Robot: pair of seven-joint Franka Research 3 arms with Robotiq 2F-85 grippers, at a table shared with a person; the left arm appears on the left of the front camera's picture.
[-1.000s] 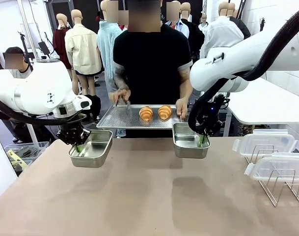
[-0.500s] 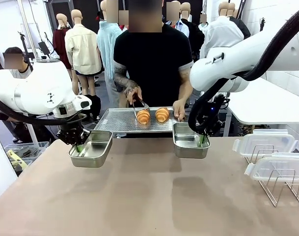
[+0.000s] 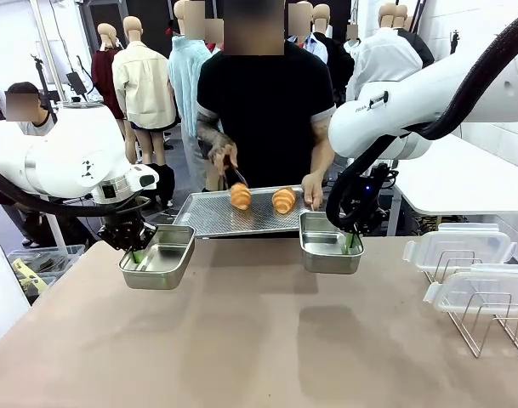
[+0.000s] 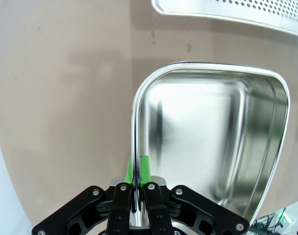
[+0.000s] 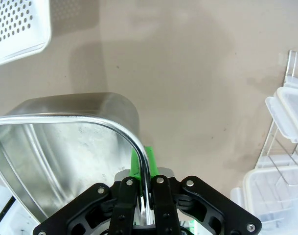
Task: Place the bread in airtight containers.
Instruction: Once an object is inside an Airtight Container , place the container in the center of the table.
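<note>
Left gripper (image 4: 137, 167): green pads pinched on the rim of the left steel tin (image 4: 207, 142), which is shallow, round-cornered, mirror-bright and empty. Right gripper (image 5: 143, 164): same pinch on the rim of the right steel tin (image 5: 56, 147), also empty.

Beyond both grippers, a person holds a perforated metal tray (image 3: 212, 217). One ridged golden croissant (image 3: 283, 201) lies on it, nearer the right gripper. The other croissant (image 3: 240, 196) is caught in tongs (image 3: 233, 176) over the tray.

Matte tan tabletop (image 3: 259, 340). Clear clip lids (image 3: 458, 246) and a wire rack (image 3: 488, 323) sit outboard of the right gripper.
</note>
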